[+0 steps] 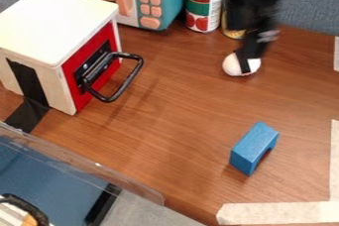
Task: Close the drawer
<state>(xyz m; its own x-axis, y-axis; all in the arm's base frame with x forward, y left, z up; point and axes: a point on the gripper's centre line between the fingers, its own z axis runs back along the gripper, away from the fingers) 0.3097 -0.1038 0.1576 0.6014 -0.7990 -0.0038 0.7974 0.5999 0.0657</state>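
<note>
At left, red drawer (78, 60) flush in white box (56, 27).

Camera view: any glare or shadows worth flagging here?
Camera view: no strong glare; the drawer box's white top is the brightest broad patch, soft dark streaks lie on the table below the black handle, a small glint sits on the clear panel's edge, and the gripper reads mostly as a dark mass.

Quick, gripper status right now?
Gripper: at the white round object, overlapping it in this view; whether it is open, closed or holding that object cannot be told.
</note>
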